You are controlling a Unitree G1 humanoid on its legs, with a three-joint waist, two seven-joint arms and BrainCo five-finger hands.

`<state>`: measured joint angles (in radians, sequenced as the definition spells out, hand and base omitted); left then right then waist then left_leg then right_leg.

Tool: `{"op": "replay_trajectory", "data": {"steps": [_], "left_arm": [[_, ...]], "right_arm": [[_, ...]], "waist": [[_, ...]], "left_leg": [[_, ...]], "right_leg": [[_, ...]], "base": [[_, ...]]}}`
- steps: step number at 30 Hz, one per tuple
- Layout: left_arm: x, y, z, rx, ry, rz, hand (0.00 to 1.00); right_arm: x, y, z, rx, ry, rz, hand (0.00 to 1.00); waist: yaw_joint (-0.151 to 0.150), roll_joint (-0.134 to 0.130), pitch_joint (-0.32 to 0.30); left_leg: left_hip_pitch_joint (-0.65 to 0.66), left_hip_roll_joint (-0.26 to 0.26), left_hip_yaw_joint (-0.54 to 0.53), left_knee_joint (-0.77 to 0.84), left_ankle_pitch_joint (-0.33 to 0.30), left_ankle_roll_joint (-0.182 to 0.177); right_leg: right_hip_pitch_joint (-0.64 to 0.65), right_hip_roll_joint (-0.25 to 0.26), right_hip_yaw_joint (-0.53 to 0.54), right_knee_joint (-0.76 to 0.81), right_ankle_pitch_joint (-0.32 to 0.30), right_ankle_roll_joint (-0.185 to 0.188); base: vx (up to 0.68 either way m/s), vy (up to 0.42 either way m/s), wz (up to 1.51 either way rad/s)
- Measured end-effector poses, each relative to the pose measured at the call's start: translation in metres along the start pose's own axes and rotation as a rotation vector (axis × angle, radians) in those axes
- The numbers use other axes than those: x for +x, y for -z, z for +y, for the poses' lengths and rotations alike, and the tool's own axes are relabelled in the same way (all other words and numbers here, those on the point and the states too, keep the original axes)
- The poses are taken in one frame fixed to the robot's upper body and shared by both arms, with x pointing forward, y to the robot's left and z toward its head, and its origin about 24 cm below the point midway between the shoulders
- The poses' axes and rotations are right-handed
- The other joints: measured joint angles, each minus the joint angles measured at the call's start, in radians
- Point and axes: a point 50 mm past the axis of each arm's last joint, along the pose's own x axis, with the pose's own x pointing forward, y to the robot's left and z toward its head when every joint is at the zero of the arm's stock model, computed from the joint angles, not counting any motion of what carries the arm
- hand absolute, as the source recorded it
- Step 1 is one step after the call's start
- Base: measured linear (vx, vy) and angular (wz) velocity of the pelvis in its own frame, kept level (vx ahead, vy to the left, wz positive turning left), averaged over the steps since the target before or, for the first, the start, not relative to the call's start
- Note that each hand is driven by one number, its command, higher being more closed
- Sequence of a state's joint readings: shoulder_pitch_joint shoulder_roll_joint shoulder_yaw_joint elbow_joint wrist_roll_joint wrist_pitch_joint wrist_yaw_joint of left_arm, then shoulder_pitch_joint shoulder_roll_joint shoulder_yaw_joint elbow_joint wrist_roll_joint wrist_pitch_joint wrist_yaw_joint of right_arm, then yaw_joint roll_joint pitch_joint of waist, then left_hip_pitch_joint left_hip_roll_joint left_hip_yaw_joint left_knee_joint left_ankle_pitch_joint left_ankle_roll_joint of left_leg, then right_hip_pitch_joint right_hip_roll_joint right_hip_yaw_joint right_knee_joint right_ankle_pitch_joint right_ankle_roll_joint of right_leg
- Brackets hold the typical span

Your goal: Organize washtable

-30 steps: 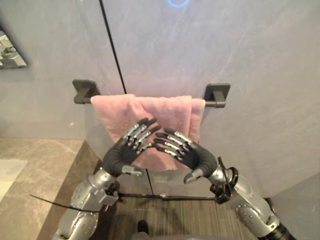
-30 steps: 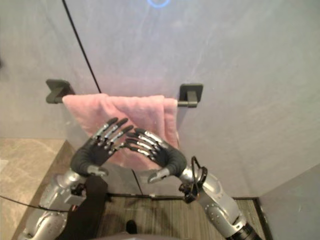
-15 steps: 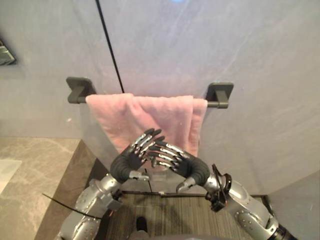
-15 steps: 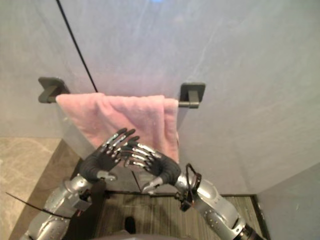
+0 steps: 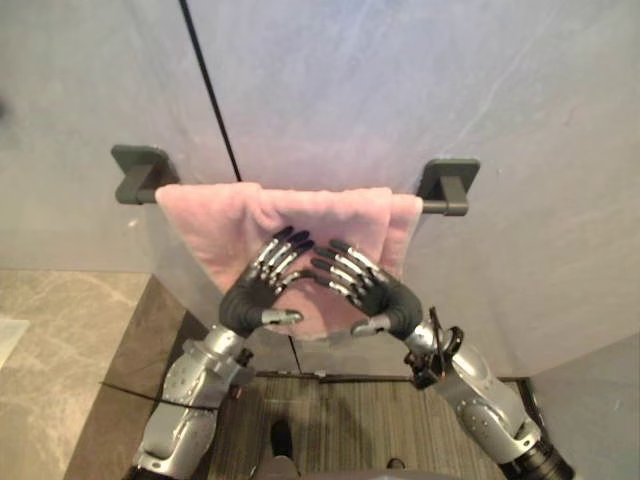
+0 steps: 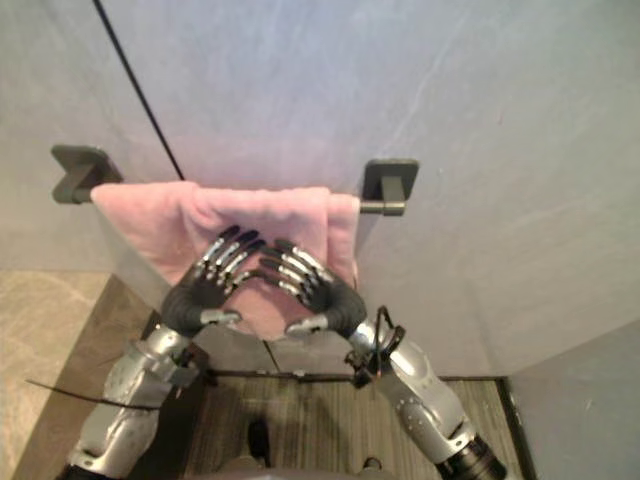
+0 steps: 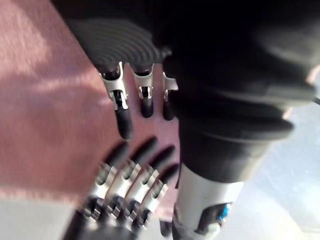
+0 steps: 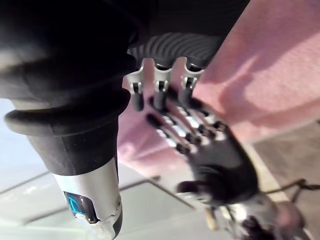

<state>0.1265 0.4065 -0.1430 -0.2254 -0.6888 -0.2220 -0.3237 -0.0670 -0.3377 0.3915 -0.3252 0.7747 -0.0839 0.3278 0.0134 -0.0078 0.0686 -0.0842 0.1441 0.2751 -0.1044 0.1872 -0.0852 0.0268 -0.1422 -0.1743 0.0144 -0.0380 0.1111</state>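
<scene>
Fingers [image 5: 272,258] straight on left hand [image 5: 245,303] and right hand [image 5: 393,305], tips before pink towel [image 5: 215,225] on bar [image 5: 433,207].

No words, numbers, labels or signs can be read here. The pink towel [image 5: 340,215], the dark rail bracket [image 5: 447,186] and the grey wall [image 5: 400,90] bear no legible print. A small blue lit mark [image 8: 76,204] sits on the silver wrist piece in the right wrist view, and a similar one shows in the left wrist view, but both are too blurred to make out as a letter or symbol.
</scene>
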Motion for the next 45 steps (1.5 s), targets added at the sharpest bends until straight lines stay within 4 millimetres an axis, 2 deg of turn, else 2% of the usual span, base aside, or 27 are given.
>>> {"op": "replay_trajectory", "data": {"steps": [1,3,8,13,27,36,45], "left_arm": [[-0.002,0.001,0.008,0.018,-0.049,0.008,0.00],[-0.003,-0.001,0.013,0.048,-0.083,0.007,0.00],[0.003,-0.014,0.024,0.114,-0.135,-0.041,0.00],[0.001,-0.016,0.028,0.109,-0.178,-0.071,0.00],[-0.020,-0.034,0.062,0.186,-0.414,-0.153,0.00],[-0.036,-0.039,0.071,0.204,-0.481,-0.163,0.00],[-0.063,-0.040,0.080,0.213,-0.599,-0.162,0.00]], "right_arm": [[0.006,-0.009,-0.003,-0.021,0.010,-0.061,0.00],[0.010,-0.014,-0.007,-0.037,0.026,-0.085,0.00],[0.010,-0.010,-0.016,-0.022,0.077,-0.092,0.00],[0.008,-0.010,-0.019,-0.014,0.103,-0.099,0.00],[-0.039,0.003,-0.043,0.018,0.338,-0.071,0.00],[-0.066,-0.006,-0.057,-0.024,0.470,-0.092,0.00],[-0.089,-0.016,-0.068,-0.062,0.603,-0.137,0.00]], "waist": [[0.002,-0.001,0.000],[0.002,-0.002,-0.002],[0.002,-0.007,-0.003],[0.002,-0.007,-0.003],[0.003,-0.007,-0.003],[0.001,-0.007,-0.003],[0.000,-0.007,-0.003]], "left_leg": [[-0.002,0.000,0.005,0.000,0.000,0.001],[-0.011,0.002,0.013,0.000,0.001,0.001],[-0.012,0.004,0.022,0.000,0.001,0.001],[-0.012,0.014,0.030,0.000,0.001,0.001],[0.003,0.016,0.028,0.000,0.001,0.001],[0.022,0.015,0.021,0.000,0.001,0.000],[0.031,0.013,0.014,0.000,0.000,0.000]], "right_leg": [[-0.008,0.000,0.010,0.000,0.001,-0.001],[-0.019,0.001,0.014,-0.002,0.005,-0.001],[-0.023,0.002,0.018,-0.001,0.005,-0.001],[-0.029,0.011,0.025,0.000,0.010,-0.008],[-0.011,0.014,0.027,-0.013,0.013,-0.020],[0.020,0.014,0.014,-0.026,0.014,-0.019],[0.039,0.013,0.006,-0.037,0.014,-0.019]], "base": [[0.03,-0.010,-0.17],[0.03,-0.009,-0.09],[0.02,-0.007,-0.02],[-0.03,-0.006,-0.06],[-0.01,0.000,0.00],[0.01,-0.006,0.03],[0.00,-0.002,0.01]]}}
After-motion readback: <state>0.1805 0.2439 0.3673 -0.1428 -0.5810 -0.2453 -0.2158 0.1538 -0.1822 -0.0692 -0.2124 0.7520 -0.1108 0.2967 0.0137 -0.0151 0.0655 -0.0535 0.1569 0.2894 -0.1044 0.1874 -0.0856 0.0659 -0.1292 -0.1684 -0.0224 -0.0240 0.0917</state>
